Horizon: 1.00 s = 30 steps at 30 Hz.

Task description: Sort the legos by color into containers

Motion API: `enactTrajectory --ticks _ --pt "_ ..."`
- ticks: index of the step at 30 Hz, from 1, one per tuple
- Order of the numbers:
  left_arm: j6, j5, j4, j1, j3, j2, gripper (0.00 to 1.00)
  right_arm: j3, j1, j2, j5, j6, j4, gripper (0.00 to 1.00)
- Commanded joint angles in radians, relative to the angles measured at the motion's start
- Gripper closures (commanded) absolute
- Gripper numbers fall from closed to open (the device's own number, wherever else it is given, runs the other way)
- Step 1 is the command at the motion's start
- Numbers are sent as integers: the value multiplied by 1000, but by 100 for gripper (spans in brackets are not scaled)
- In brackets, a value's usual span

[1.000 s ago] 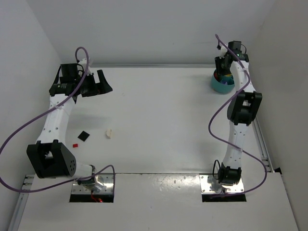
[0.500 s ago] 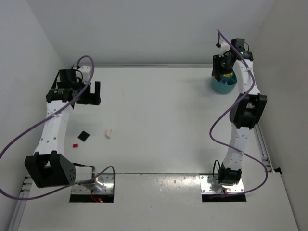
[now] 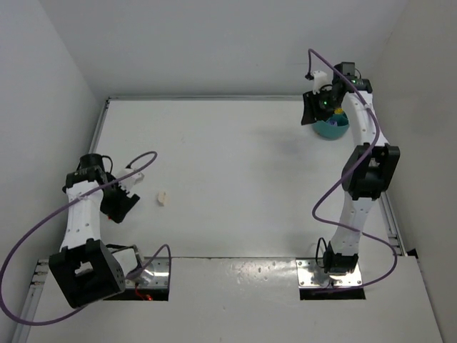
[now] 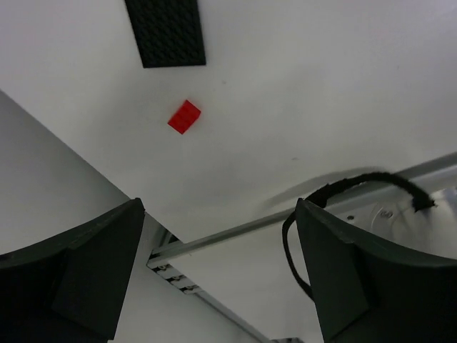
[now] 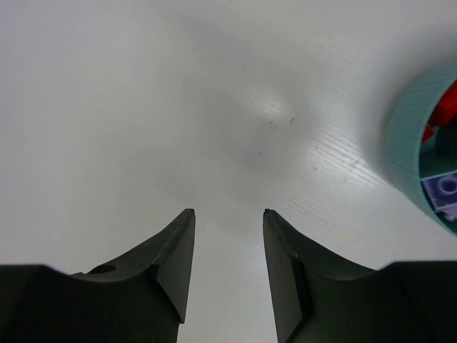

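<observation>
Sort partly done, I judge: the teal dish (image 3: 330, 133), at 2 o'clock in the top view, holds a purple brick (image 5: 444, 189), with my right gripper (image 5: 227, 213) beside it narrowly parted and empty; my left gripper (image 4: 218, 209), spread wide and empty, overlooks the unsorted red brick (image 4: 184, 116), and the cream brick (image 3: 162, 198) lies loose at 8 o'clock.

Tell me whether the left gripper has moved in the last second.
Yes. The left gripper swung from beyond the cream brick toward the near edge, now left of it.

The worktop (image 5: 178, 86) looks smooth, white, faintly glossy; the red lego (image 4: 184, 116) is smooth plastic; the black plate (image 4: 168, 32) matt, studded; the teal dish (image 5: 408, 136) finely ribbed outside.
</observation>
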Motion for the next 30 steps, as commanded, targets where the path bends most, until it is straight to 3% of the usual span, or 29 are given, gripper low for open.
enactTrajectory --ticks 1,11,19,30 --pt "316 53 -22 67 -11 56 11 -43 30 -62 -11 -69 -26 56" --pt "577 185 16 200 32 285 34 -93 94 -80 77 -92 -26 56" --pt "663 204 90 223 53 383 37 -112 145 -80 141 -92 -17 56" --pt "672 173 142 223 43 445 42 -121 173 -60 171 -92 1 56"
